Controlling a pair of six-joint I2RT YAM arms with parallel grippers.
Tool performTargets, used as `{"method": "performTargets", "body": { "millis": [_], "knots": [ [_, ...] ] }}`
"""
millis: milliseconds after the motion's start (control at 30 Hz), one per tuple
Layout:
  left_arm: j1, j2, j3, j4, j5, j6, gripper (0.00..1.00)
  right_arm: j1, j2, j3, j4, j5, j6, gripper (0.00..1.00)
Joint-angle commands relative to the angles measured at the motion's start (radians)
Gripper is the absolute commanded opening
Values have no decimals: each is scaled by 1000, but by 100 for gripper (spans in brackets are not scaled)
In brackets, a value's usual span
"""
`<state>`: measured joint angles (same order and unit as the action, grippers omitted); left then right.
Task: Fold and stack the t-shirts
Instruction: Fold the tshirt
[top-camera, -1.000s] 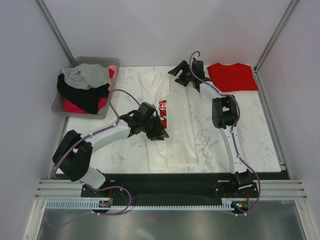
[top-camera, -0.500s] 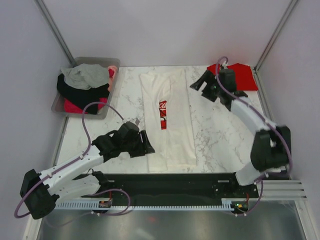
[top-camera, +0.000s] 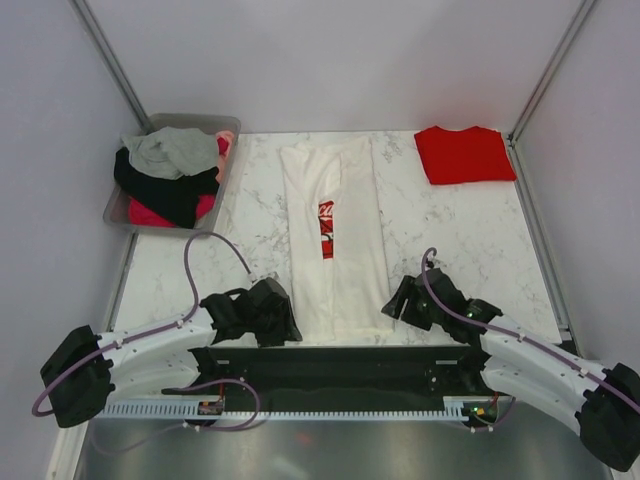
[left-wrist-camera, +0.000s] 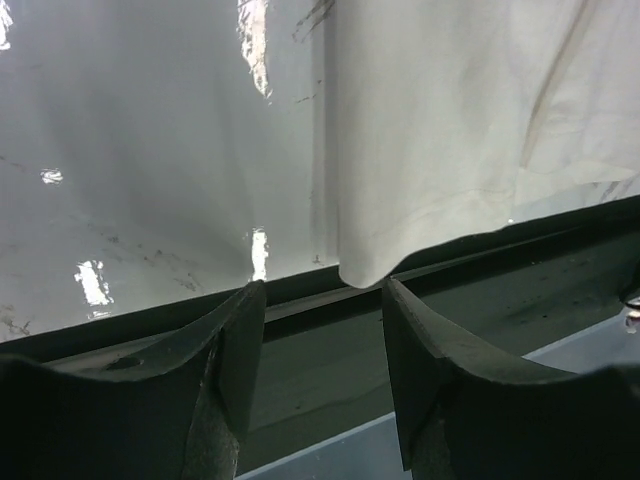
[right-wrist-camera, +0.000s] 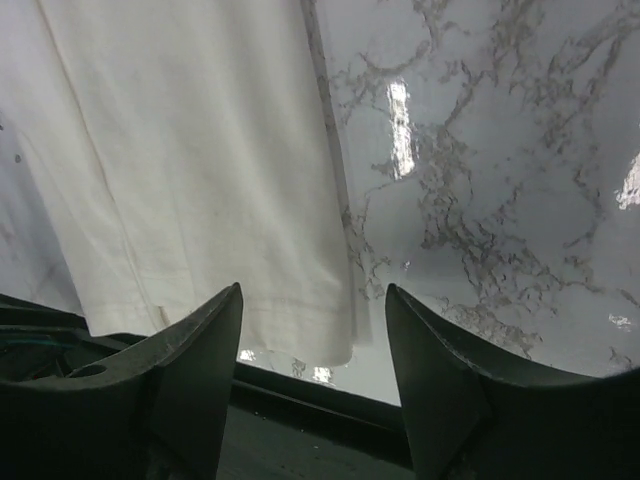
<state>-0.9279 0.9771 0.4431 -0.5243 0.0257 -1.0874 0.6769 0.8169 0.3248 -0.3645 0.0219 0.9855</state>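
**White tee** (top-camera: 335, 240): lies flat on the table (top-camera: 470, 250), sides folded in to make a long narrow strip. The red print shows along the fold line and the hem is at the table's near edge. No crosswise fold has been made.

**Red tee** (top-camera: 465, 155): a compact folded rectangle, well apart from the white tee, beyond its far right corner. Judged finished and the likely base of the stack.

**Bin** (top-camera: 190, 119): left of the white tee's collar end, heaped with unfolded garments.

**Left gripper** (left-wrist-camera: 323, 290): at the white tee's near left hem corner. Jaws are apart with the corner just ahead of the gap, and nothing is pinched.

**Right gripper** (right-wrist-camera: 313, 292): at the near right hem corner, jaws likewise apart and empty.

**Assessment:** one tee done and the second about half folded. The hem-to-collar folds, the stacking and the bin's contents remain.
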Motion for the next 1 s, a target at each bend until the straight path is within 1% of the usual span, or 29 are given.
{"method": "performTargets", "body": {
  "millis": [0, 133, 200, 300, 333, 400, 433, 533, 633, 733, 767, 800, 833, 867, 900, 967],
  "knots": [
    [-28, 20, -38, 81, -50, -97, 57, 45, 31, -32, -13, 64, 82, 66],
    [-43, 28, -50, 87, -67, -106, 55, 90, 80, -27, -10, 81, 113, 58],
    [-42, 23, -64, 96, -72, -115, 54, 127, 73, -17, -50, 107, 142, 55],
    [-45, 15, -79, 110, -82, -120, 53, 148, 51, -30, -56, 125, 169, 48],
    [-45, 14, -81, 115, -87, -123, 53, 151, 53, -33, -56, 128, 171, 44],
    [-45, 12, -83, 122, -98, -121, 52, 159, 62, -35, -54, 130, 174, 41],
    [-45, 20, -83, 127, -101, -121, 52, 161, 67, -36, -53, 131, 174, 36],
    [-43, 44, -78, 145, -107, -117, 50, 168, 85, -46, -33, 136, 179, 28],
    [-45, 86, -67, 153, -122, -118, 47, 170, 91, -56, -18, 135, 183, 23],
    [-45, 106, -66, 185, -144, -120, 44, 171, 102, -66, -2, 135, 183, 20],
    [-45, 112, -66, 197, -145, -111, 41, 171, 105, -67, 2, 135, 182, 18],
    [-45, 133, -66, 229, -144, -105, 29, 171, 108, -70, 9, 131, 182, 15],
    [-45, 146, -64, 243, -138, -98, 22, 171, 114, -73, 24, 127, 180, 4],
    [-48, 155, -55, 253, -133, -91, 11, 171, 116, -75, 32, 124, 180, 0],
    [-52, 172, -46, 250, -135, -86, 2, 174, 117, -76, 35, 121, 179, 0],
    [-87, 170, -3, 199, -157, -88, 2, 182, 108, -66, 0, 127, 183, 0]
  ]
}}
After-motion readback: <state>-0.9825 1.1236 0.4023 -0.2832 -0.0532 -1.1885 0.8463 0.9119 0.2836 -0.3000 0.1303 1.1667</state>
